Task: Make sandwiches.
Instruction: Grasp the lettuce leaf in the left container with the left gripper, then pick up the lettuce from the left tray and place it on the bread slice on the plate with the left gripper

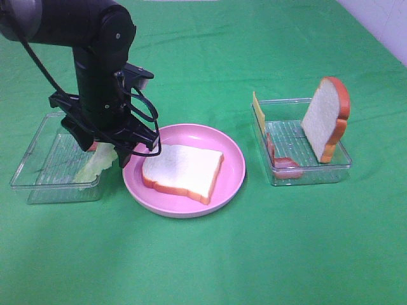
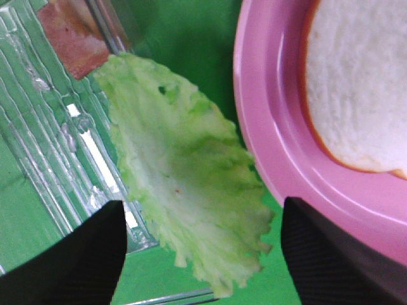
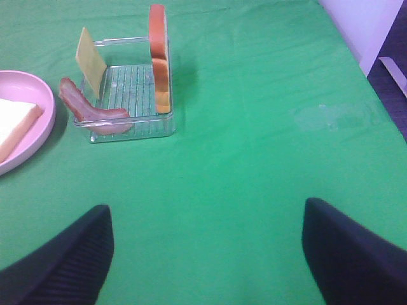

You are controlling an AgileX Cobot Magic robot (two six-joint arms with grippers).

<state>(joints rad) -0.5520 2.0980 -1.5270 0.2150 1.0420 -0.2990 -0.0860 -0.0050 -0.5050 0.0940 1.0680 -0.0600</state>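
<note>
Hovering over the lettuce leaf [image 2: 184, 171], my left end effector [image 2: 203, 210] had its fingers spread wide, one on each side of the leaf, with nothing clamped. Couldn't tell if either pad touched it. The leaf sat at the plate-side end of the clear tray [image 1: 38, 171] and overlapped that tray's edge. A red-brown piece [image 2: 70, 38] lay in the same tray just past the leaf.

Next out was the pink plate [image 1: 232, 171], just beside that tray on the green desk [image 1: 203, 267]. One bread slice [image 1: 184, 170] lay flat on it, crust toward the rim.

My right end effector [image 3: 206, 216] was fully open over bare cloth, holding nothing.

Farther off on that side was the second clear tray [image 1: 337, 166], well apart from the plate. A bacon strip [image 1: 283, 164] draped over its near corner. The cheese slice [image 1: 258, 113] leaned on the plate-side wall. The second bread slice [image 1: 325, 117] stood upright at the far side.
</note>
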